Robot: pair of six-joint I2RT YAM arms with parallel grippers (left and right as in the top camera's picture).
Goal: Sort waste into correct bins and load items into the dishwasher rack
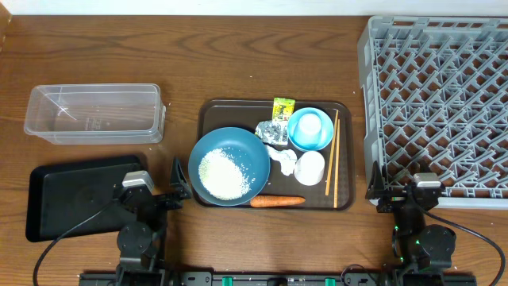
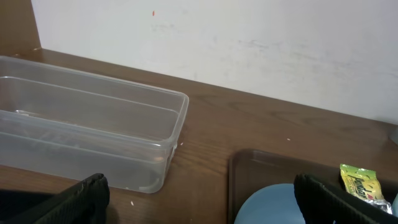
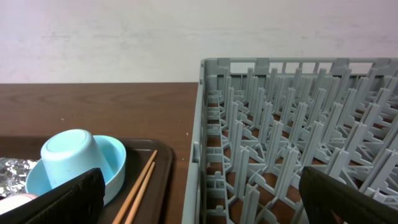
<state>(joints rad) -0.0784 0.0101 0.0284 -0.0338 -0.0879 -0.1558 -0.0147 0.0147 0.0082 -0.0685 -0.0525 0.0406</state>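
The grey dishwasher rack (image 1: 436, 103) runs off the right edge of the overhead view, so its full extent is unseen. The left arm covers the near right corner of the black tray (image 1: 75, 195). In each wrist view the fingers show only as dark shapes at the bottom corners. From above, the light-blue cup (image 1: 309, 127) reads as a ring. The right wrist view shows it bottom-up and tilted inside a shallow light-blue dish (image 3: 115, 163), partly hidden by a finger.

There are two bins at the left of the desk (image 1: 238, 56): one clear plastic tub (image 1: 94, 114) farther back and the one black tray nearer. One brown serving tray (image 1: 238, 111) sits at the centre. It carries one dark-blue plate (image 1: 244, 144) bearing one pile of white rice (image 1: 225, 176), with one carrot (image 1: 277, 202) along the near edge. One yellow-green wrapper (image 1: 283, 109) lies at the far edge, beside one crumpled foil (image 1: 271, 131) and one white tissue (image 1: 282, 161). There are two cups, the light-blue one and a white cup (image 1: 309, 168). One pair of chopsticks (image 1: 332, 155) lies along the right side. The one rack stands at the right.

Both arms sit folded low at the desk's near edge, facing the far wall. The left claw (image 1: 179, 181) is between the black tray and the serving tray. The right claw (image 1: 375, 189) is at the rack's near left corner. Both are spread wide and hold nothing.
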